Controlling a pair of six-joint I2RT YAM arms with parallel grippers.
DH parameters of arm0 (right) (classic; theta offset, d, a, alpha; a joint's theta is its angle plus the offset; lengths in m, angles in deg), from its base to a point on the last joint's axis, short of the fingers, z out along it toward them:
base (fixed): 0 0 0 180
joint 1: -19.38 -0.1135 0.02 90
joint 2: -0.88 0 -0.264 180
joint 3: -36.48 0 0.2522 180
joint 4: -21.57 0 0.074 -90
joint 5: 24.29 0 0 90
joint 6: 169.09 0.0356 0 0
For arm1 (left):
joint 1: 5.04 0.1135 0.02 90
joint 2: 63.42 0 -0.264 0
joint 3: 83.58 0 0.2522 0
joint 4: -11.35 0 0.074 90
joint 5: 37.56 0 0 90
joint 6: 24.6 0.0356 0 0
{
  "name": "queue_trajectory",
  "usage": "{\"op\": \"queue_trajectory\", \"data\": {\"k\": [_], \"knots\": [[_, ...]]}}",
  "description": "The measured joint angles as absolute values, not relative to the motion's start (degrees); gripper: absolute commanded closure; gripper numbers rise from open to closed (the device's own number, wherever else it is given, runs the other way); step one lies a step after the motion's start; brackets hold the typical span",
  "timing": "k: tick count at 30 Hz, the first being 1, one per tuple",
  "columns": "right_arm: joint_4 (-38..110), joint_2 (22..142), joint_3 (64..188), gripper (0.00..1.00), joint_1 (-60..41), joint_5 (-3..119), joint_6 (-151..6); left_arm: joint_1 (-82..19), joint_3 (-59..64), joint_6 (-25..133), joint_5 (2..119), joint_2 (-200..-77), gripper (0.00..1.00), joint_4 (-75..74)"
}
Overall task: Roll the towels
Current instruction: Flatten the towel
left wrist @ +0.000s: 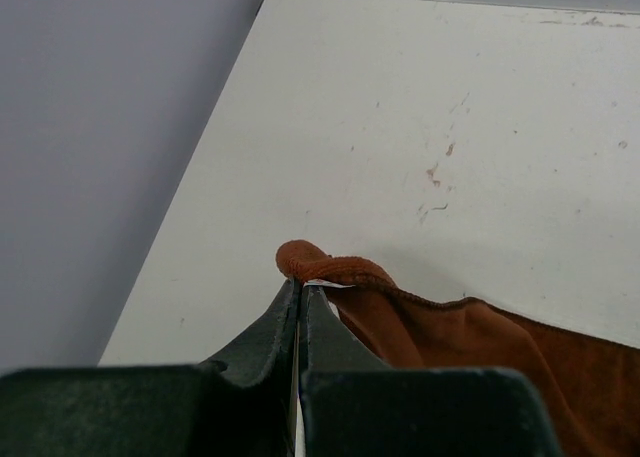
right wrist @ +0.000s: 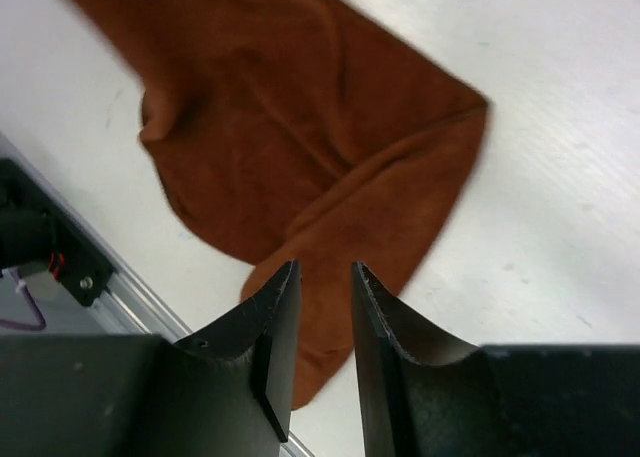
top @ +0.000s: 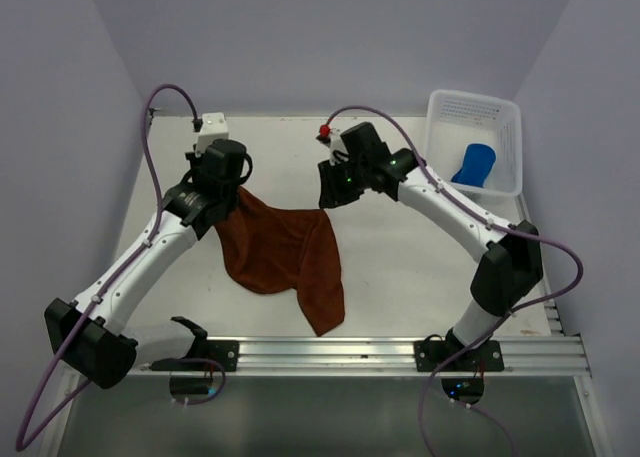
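Note:
The rust-brown towel (top: 285, 257) lies crumpled in the middle of the table, one corner lifted at its upper left. My left gripper (top: 222, 192) is shut on that corner; in the left wrist view the towel's rolled hem (left wrist: 330, 267) sticks out past the closed fingertips (left wrist: 300, 287). My right gripper (top: 330, 192) hangs above the towel's upper right, open and empty; in the right wrist view its jaws (right wrist: 325, 269) stand apart over the towel (right wrist: 290, 147). The royal blue cup (top: 474, 164) lies in the white basket.
The white perforated basket (top: 500, 127) stands at the back right of the table. Purple walls close the back and both sides. An aluminium rail (top: 400, 352) runs along the near edge by the arm bases.

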State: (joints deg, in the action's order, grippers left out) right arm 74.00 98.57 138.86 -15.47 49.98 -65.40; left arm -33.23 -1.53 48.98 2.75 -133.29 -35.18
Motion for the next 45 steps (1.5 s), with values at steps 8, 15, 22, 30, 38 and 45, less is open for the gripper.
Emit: {"op": "queue_trajectory", "data": {"k": [8, 15, 22, 30, 38, 45], "knots": [[70.48, 98.18, 127.97, 0.61, -34.38, 59.95, -62.89, -32.55, -10.36, 48.17, 2.82, -132.48, 1.0, -32.23], [66.59, 105.7, 125.7, 0.63, -38.73, 67.01, -58.69, -32.42, -16.11, 48.12, 2.77, -125.71, 1.0, -28.56], [63.45, 108.67, 127.54, 0.64, -38.77, 71.31, -56.81, -32.42, -16.72, 48.23, 3.04, -122.97, 1.0, -25.94], [62.46, 112.76, 129.94, 0.64, -39.4, 71.36, -56.66, -32.42, -16.72, 48.23, 4.24, -123.52, 1.0, -25.87], [65.06, 114.29, 131.12, 0.61, -39.99, 74.57, -56.7, -32.42, -16.72, 48.25, 4.54, -123.52, 1.0, -25.8], [65.96, 114.29, 130.84, 0.64, -40.19, 75.47, -56.68, -32.42, -16.72, 48.25, 4.54, -123.52, 1.0, -25.78]]}}
